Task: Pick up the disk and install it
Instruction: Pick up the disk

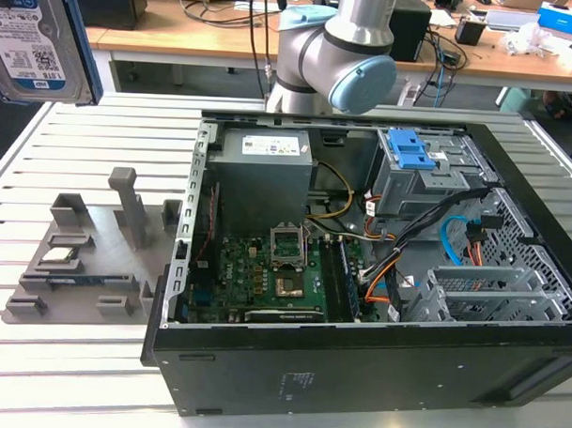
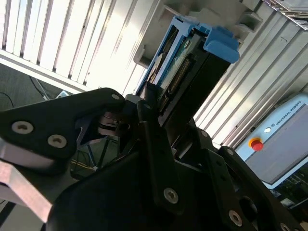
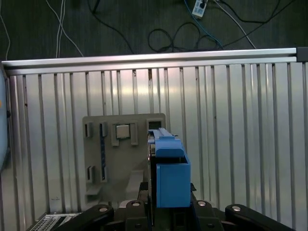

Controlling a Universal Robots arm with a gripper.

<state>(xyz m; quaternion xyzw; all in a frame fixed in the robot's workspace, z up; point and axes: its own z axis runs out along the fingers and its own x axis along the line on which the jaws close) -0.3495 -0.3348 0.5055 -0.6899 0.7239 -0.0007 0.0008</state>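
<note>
The disk (image 1: 31, 38), silver-grey with a white-and-blue label and a blue frame, hangs high at the exterior view's upper left, well above the table and the grey fixture plate (image 1: 77, 263). In the second wrist view my gripper (image 2: 166, 108) is shut on the disk (image 2: 192, 67), its black fingers (image 2: 150, 134) clamping the two flat faces. In the first wrist view the disk (image 3: 171, 178) stands edge-on between the black gripper parts (image 3: 168, 214), above the fixture plate (image 3: 125, 159).
An open computer case (image 1: 356, 367) lies on the slatted aluminium table (image 1: 93, 358), with a blue-topped drive cage (image 1: 415, 162) inside at the back. A small square chip (image 1: 59, 256) sits on the fixture plate. The table's edge (image 3: 144, 60) borders a floor with cables.
</note>
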